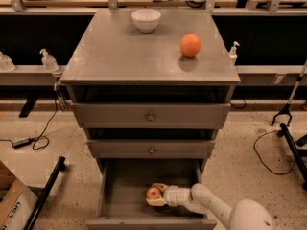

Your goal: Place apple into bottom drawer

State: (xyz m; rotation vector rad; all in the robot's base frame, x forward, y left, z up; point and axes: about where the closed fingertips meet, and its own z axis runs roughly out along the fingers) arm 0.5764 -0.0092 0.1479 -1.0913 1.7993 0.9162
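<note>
The apple (153, 192), small and red with yellowish patches, sits low inside the open bottom drawer (120, 195), near the drawer's middle. My gripper (157, 195) reaches into the drawer from the lower right on a white arm (211, 205). Its pale fingers (155, 202) are opening around the apple. The drawer is pulled out, with its flat grey front along the bottom edge of the view.
An orange (190, 45) and a white bowl (146, 19) rest on the grey cabinet top (120, 51). The two upper knobbed drawers (150, 116) are shut. A cardboard box (10, 202) and a black pole (45, 193) lie on the floor at left. Cables lie at right.
</note>
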